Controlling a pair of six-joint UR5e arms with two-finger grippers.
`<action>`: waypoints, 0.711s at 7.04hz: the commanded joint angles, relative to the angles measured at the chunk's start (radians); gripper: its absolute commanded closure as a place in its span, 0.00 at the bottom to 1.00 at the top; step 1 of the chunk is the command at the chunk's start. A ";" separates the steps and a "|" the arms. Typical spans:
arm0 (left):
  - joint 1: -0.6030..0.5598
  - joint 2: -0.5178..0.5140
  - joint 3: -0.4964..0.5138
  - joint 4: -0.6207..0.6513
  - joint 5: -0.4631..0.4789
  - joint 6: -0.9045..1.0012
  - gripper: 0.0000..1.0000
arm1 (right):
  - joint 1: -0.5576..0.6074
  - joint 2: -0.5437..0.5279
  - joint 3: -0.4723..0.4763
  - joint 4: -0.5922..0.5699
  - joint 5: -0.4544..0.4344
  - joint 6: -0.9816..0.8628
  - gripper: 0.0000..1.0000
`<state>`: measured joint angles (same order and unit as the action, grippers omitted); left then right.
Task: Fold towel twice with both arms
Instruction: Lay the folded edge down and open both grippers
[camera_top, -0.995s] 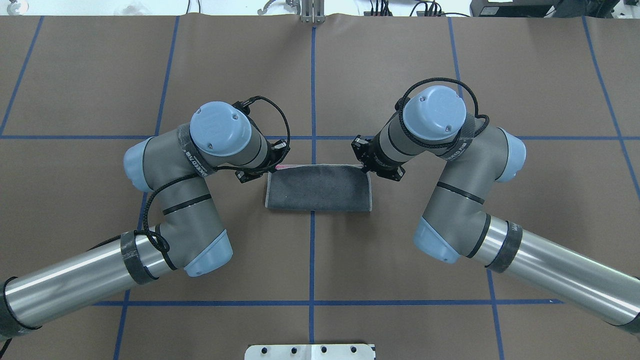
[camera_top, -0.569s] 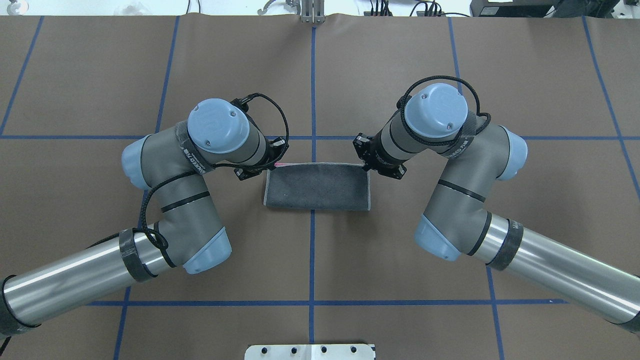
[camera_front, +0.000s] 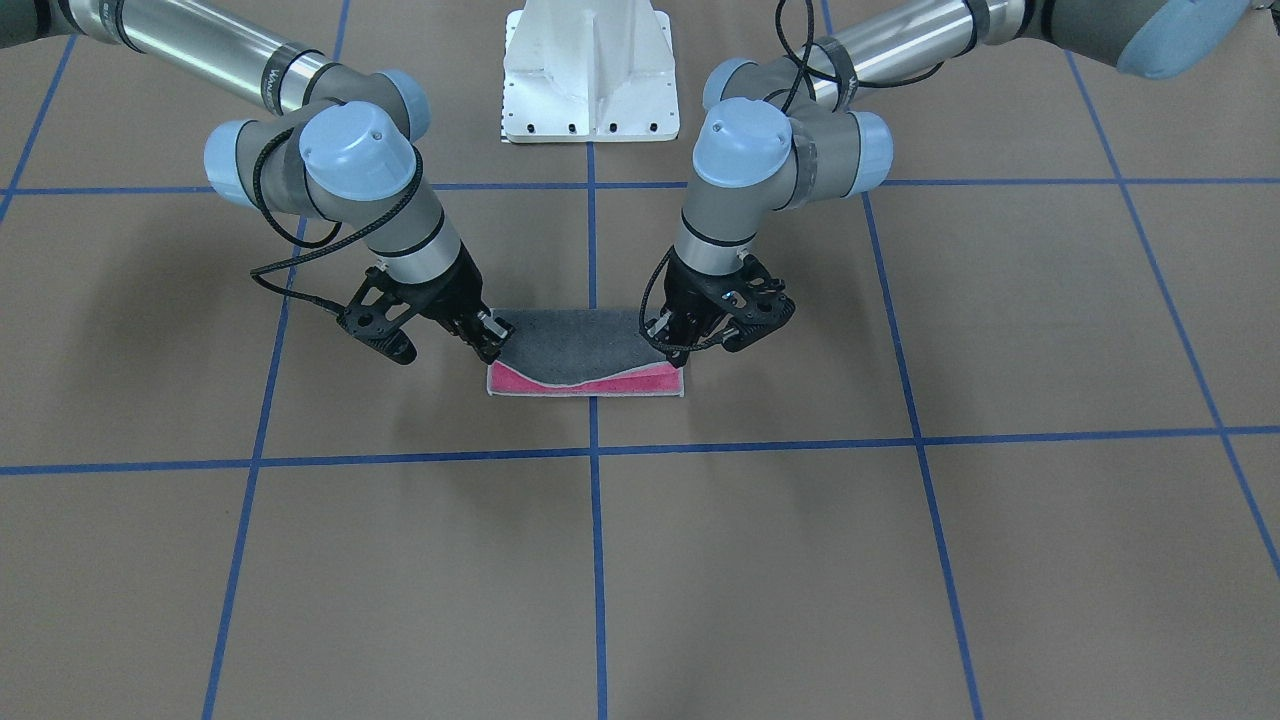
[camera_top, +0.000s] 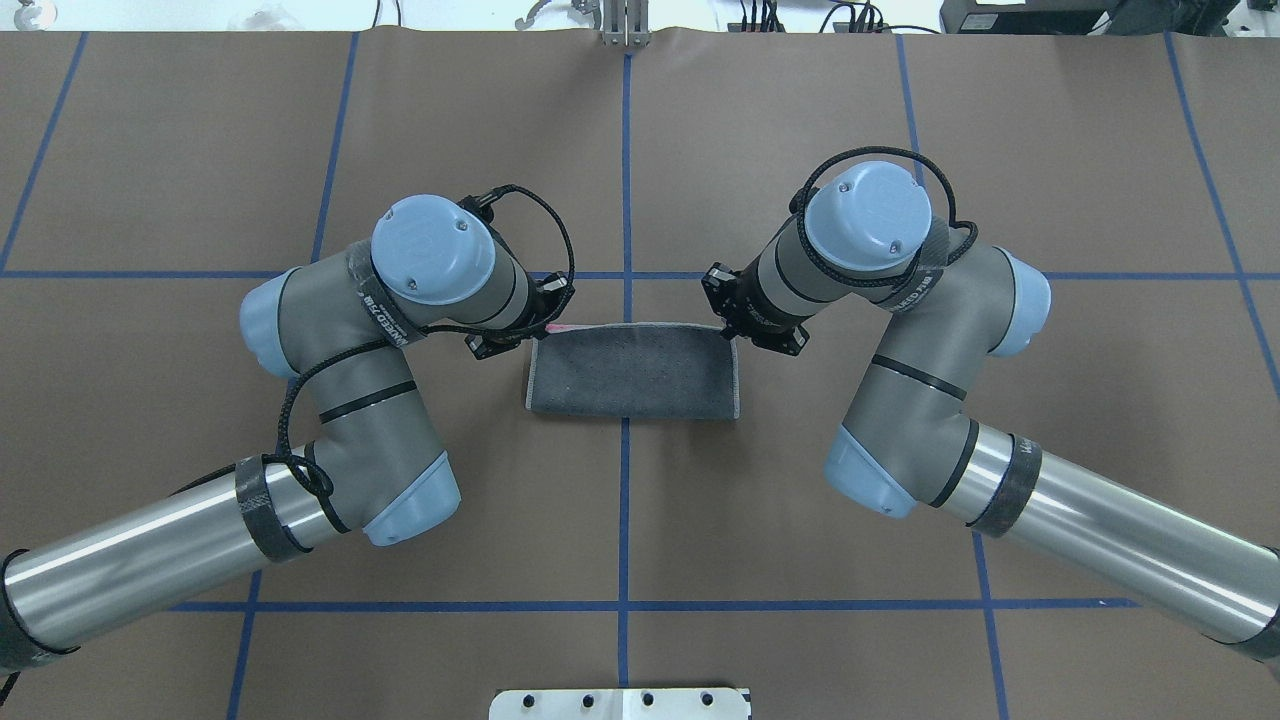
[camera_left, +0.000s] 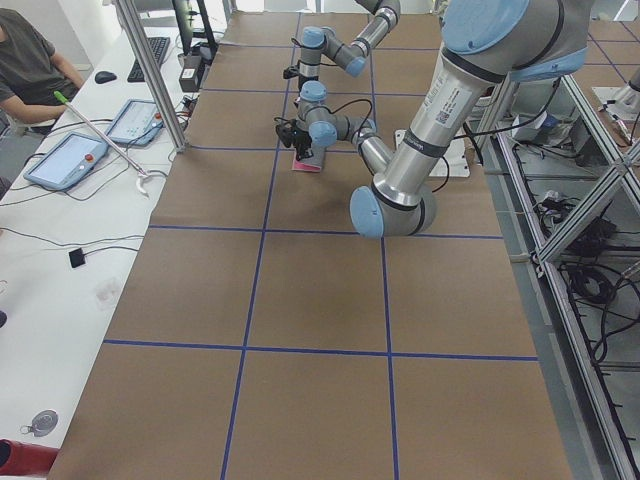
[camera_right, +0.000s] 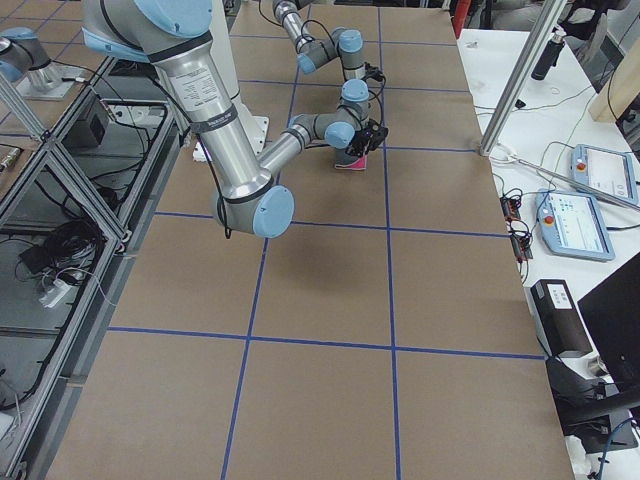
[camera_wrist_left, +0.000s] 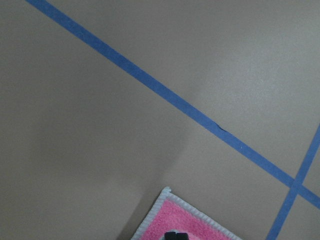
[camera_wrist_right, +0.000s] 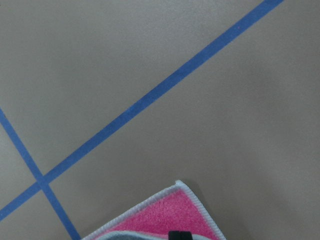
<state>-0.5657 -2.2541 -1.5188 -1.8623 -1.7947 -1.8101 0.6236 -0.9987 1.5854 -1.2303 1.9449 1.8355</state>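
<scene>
The towel (camera_top: 630, 370) lies folded in half at the table's middle, dark grey face up. In the front-facing view a strip of its pink face (camera_front: 620, 383) shows under the grey layer's sagging edge. My left gripper (camera_front: 678, 348) is shut on one corner of that grey layer, my right gripper (camera_front: 492, 346) on the other. From overhead the left gripper (camera_top: 543, 326) and right gripper (camera_top: 731, 332) are mostly hidden under the wrists. Each wrist view shows a pink corner (camera_wrist_left: 187, 220) (camera_wrist_right: 167, 215) just below the fingertips.
The white pedestal base (camera_front: 588, 75) stands behind the towel on the robot's side. Blue tape lines (camera_top: 625, 520) grid the brown table cover. At the table's far side, a seated person (camera_left: 30, 60), a control tablet (camera_left: 65, 160) and a metal post (camera_left: 150, 70).
Both grippers have carried the grey layer's edge slightly farther from the robot base, and the wrists have shifted a little with it. The grips are unchanged.
</scene>
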 joint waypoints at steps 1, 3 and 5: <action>-0.002 0.001 0.002 0.002 0.000 0.000 0.86 | 0.001 0.011 -0.010 0.000 0.000 0.001 0.73; -0.003 0.004 0.011 0.002 0.001 -0.011 0.30 | 0.002 0.023 -0.027 0.000 0.000 0.004 0.01; -0.016 0.011 0.019 0.002 0.000 -0.015 0.17 | 0.015 0.023 -0.027 0.000 0.002 0.001 0.00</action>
<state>-0.5741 -2.2486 -1.5033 -1.8608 -1.7936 -1.8232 0.6321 -0.9765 1.5596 -1.2303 1.9455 1.8368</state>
